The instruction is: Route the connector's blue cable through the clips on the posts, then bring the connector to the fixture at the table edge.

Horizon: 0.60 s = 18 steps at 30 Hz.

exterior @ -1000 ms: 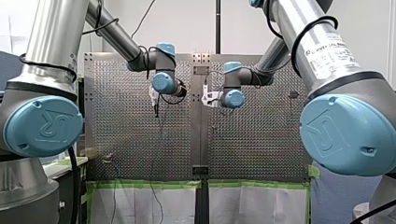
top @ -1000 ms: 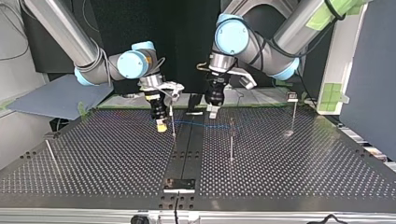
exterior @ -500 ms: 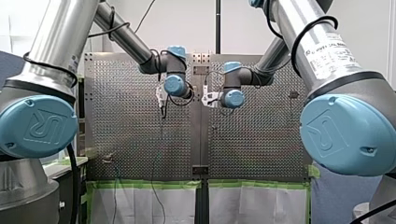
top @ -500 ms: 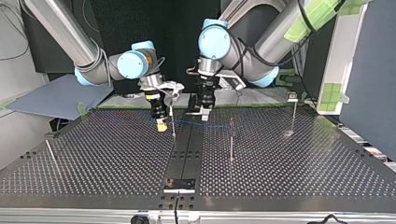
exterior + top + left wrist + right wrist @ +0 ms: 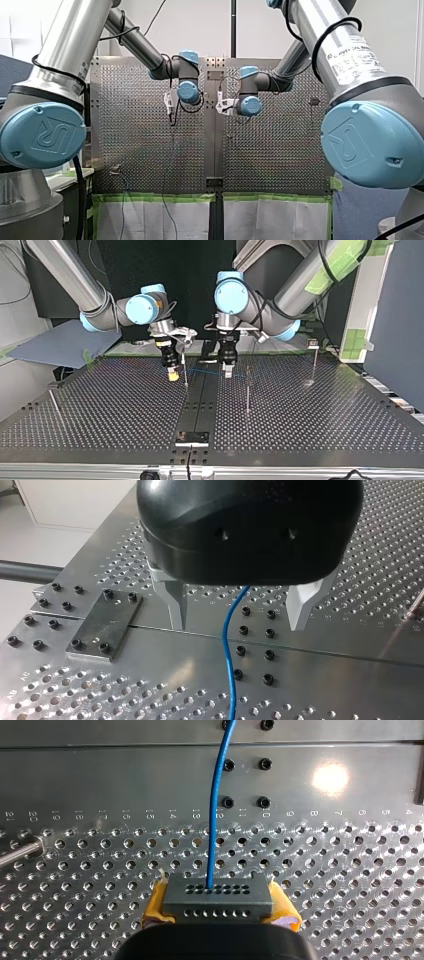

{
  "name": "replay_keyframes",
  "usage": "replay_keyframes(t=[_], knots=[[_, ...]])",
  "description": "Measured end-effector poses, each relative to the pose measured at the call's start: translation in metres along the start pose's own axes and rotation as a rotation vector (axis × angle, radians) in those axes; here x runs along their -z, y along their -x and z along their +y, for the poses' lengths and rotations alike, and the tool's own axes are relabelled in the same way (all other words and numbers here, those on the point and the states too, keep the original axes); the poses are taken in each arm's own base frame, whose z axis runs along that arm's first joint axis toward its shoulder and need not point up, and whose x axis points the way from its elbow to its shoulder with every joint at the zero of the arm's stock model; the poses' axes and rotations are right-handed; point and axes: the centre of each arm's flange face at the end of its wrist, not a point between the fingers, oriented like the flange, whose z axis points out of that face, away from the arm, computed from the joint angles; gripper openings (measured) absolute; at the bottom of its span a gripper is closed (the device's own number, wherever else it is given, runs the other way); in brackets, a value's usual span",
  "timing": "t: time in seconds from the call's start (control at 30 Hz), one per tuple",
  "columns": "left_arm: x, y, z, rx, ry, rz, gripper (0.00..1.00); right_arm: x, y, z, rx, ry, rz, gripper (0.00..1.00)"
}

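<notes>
Item — blue cable (image 5: 229,645): one end hidden behind my left gripper (image 5: 237,625), other cut off; post clips (image 5: 313,344) — too small.

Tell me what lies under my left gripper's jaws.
Under the left gripper, jaws open, the blue cable runs over the table. The gripper's black body hides the cable's farther stretch.
</notes>
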Motion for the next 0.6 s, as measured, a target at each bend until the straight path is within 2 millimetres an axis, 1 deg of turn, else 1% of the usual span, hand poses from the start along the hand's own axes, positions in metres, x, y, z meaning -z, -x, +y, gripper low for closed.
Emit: replay_keyframes(t=[0.23,0.47,0.6], knots=[[-0.014,-0.003,-0.001,-0.002,-0.021,0.006,0.98,0.000,0.000,0.000,0.000,0.000,-0.002,0.00],[-0.033,-0.015,-0.003,-0.030,0.007,0.031,0.98,0.000,0.000,0.000,0.000,-0.001,-0.003,0.00],[-0.044,-0.017,-0.005,-0.033,0.018,0.025,0.98,0.000,-0.001,0.000,0.000,-0.001,-0.001,0.00]])
